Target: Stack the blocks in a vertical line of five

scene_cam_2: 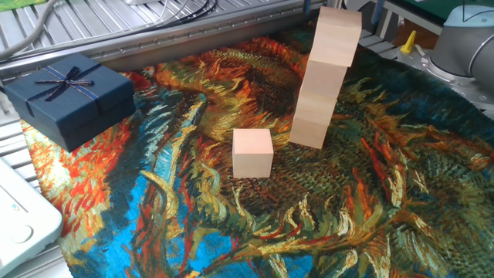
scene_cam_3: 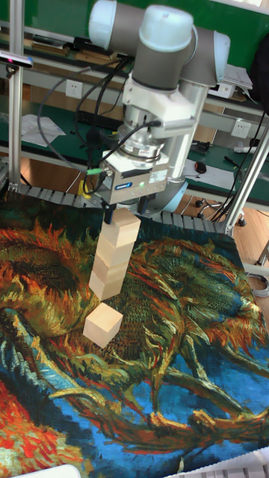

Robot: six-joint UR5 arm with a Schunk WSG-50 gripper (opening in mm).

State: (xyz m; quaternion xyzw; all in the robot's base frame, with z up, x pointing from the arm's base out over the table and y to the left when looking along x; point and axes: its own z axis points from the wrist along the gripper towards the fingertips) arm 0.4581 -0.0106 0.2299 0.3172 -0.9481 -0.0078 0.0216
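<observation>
Stack [scene_cam_2: 326, 76] of 4 blocks stands upright, leaning slightly; 1 loose block [scene_cam_2: 252, 153] sits near its base. Gripper [scene_cam_3: 123, 213] hovers over the top, grip unclear.

Painted cloth [scene_cam_2: 193, 224] covers my table, swirls of orange, blue and green. Navy gift box [scene_cam_2: 69, 96] with ribbon bow sits at its ten o'clock edge. White device [scene_cam_2: 19, 220] at eight o'clock. Black cables [scene_cam_2: 166, 9] at twelve o'clock on metal rails.
</observation>
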